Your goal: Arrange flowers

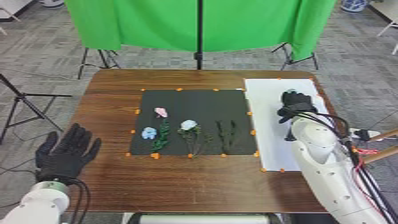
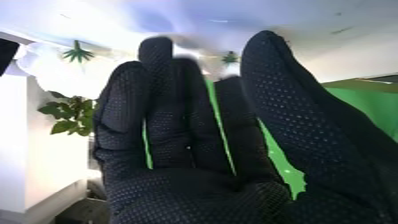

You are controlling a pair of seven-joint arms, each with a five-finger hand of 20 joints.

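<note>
Brown table (image 1: pixel 178 187), flowers (image 1: pixel 188 124) loose on black mat (image 1: pixel 191 97), arranging mostly undone imo. My right hand (image 2: pixel 182 192) straight-fingered, left hand (image 1: pixel 64 159) spread.

Two white robotic arms extend from the head view's bottom edge. The left arm (image 1: pixel 44 203), at seven to eight o'clock, ends in a black-fabric-gloved left hand (image 1: pixel 62 160) at eight o'clock, its fingers spread and pointing toward twelve to one. The right arm (image 1: pixel 322 150) rises from between four and five toward eleven, dark cables (image 1: pixel 343 131) along it, its black-fabric-gloved right hand (image 1: pixel 299 103) at three. In the right wrist view, that hand's fingers (image 2: pixel 168 130) extend, loosely straight, the thumb (image 2: pixel 282 100) apart.
</note>
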